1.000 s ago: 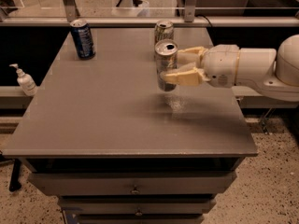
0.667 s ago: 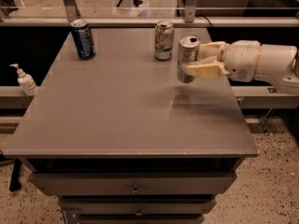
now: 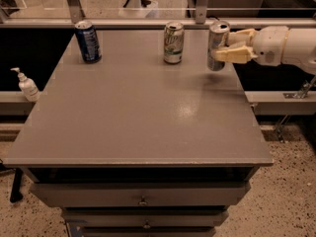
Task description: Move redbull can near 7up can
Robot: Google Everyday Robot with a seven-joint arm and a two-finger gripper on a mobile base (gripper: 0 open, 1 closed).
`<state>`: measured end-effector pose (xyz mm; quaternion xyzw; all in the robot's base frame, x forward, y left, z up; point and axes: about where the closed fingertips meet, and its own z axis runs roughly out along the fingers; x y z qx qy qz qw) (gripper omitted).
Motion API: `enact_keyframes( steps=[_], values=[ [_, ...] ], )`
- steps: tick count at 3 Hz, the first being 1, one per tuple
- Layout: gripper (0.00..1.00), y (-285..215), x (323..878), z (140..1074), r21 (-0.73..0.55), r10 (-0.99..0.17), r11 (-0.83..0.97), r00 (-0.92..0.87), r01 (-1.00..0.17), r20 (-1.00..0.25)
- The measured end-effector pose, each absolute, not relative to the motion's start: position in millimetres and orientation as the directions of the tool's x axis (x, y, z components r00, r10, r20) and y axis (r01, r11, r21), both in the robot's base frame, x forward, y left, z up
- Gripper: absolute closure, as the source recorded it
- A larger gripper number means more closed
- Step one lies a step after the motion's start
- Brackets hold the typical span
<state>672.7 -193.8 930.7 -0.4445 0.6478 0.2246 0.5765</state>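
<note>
Grey metal table [image 3: 138,117] with drawers below fills most of the view. A white robot arm [image 3: 291,43] reaches in from 3 o'clock over the table's far right corner. Its cream gripper [image 3: 224,46] is clamped on the redbull can [image 3: 217,42], which is upright at 1 o'clock by the right edge; whether it touches the tabletop I cannot tell. The 7up can [image 3: 173,42] stands at 12 o'clock, near it but apart. A dark blue can [image 3: 88,41] stands at 11 o'clock. A white pump bottle [image 3: 27,85] sits off the table at 9 o'clock.
</note>
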Motion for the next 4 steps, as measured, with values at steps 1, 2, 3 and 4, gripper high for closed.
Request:
enact_keyframes(
  steps=[1,2,3,4],
  values=[
    [1.00,-192.1,700.5,919.5,-0.195,-0.343,0.507,0.011,-0.840,-0.939],
    [1.00,-181.7,718.3,903.6,-0.159,-0.337,0.507,-0.025,-0.847,-0.941],
    [1.00,-166.9,731.5,894.2,-0.136,-0.319,0.496,-0.035,-0.858,-0.947],
    [1.00,-158.9,740.3,892.5,-0.125,-0.293,0.495,-0.030,-0.860,-0.956]
  ],
)
